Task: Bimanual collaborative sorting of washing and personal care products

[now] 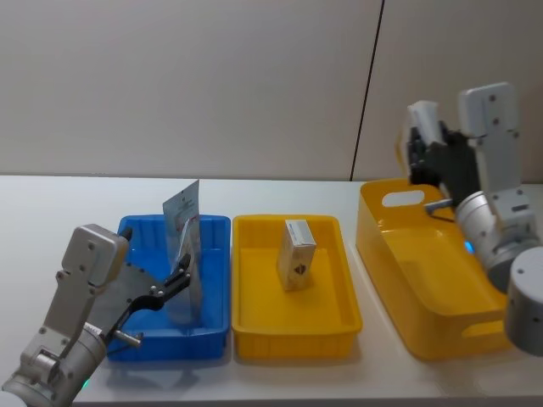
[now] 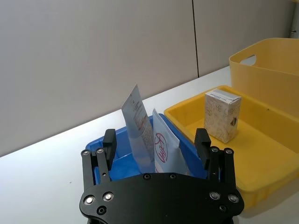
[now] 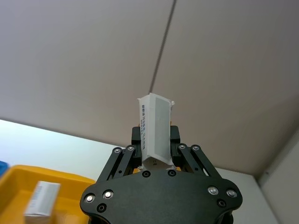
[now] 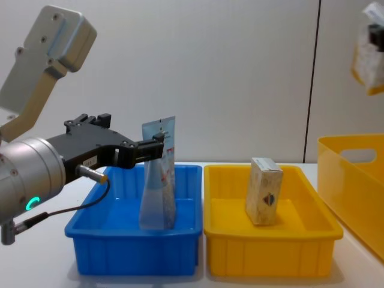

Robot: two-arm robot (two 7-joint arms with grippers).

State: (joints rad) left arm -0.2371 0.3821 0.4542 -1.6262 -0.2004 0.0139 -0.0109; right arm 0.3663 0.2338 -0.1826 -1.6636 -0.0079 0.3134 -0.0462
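From the head, the blue bin [image 1: 216, 341] holds a light-blue tube [image 1: 181, 214] standing with its crimped end up, and the left gripper [image 1: 183, 273] sits at its lower half. Just beside it, the yellow tray [image 1: 254, 326] holds one beige carton [image 1: 297, 253] on end. The right gripper [image 1: 422, 144] hangs above the far end of the large yellow bin [image 1: 399, 254] on the right, with a second carton [image 1: 424, 117] at its tip.

The left wrist camera shows a second tube [image 2: 164, 148] beside the first. Both stand between wide-spread fingers [image 2: 109, 142], and neither is pinched.

The right wrist camera shows the jaws closed on the second carton, which sticks straight out.

From the chest, the tubes overlap as one near the blue bin's right wall, and the carton in the tray leans slightly.
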